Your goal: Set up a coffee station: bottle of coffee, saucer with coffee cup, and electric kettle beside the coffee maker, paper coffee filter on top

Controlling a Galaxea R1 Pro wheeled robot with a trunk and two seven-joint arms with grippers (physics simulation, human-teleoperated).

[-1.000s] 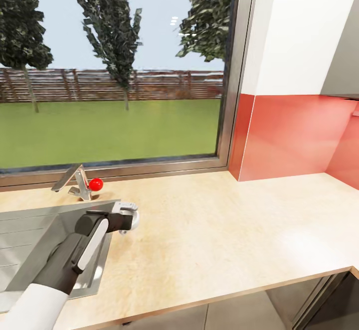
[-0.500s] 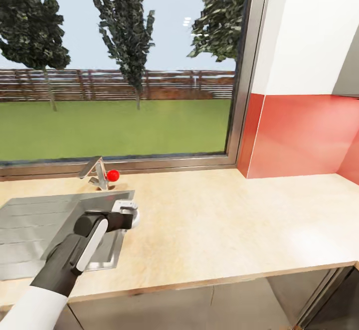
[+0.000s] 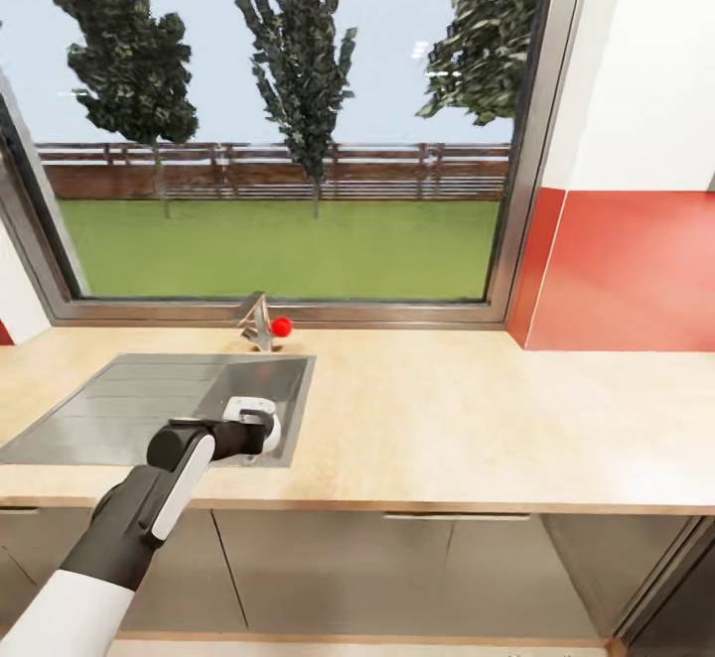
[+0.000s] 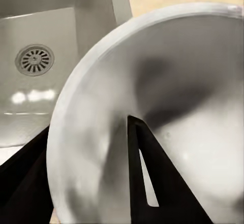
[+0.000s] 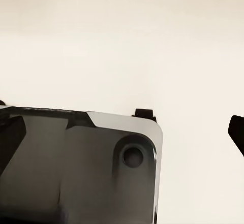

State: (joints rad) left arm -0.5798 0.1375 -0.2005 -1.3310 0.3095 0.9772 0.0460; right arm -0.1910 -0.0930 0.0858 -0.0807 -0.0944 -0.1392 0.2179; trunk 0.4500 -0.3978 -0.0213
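1. The saucer sits pinched in the left tool, whose dark fingers close on its rim, above the sink's near right corner.
2. Beneath it lie the steel basin and drain.
3. A faucet with a red knob stands behind the sink, on the bare beige table.
4. The right tool is open.

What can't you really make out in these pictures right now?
- Saucer, left wrist view: cut off by the picture's edges, and a black finger crosses it.
- Left gripper, head view: too small to see how the jaws grip the saucer.
- Grey slab, right wrist view: blurred and cut off at the bottom, so what it is cannot be told.
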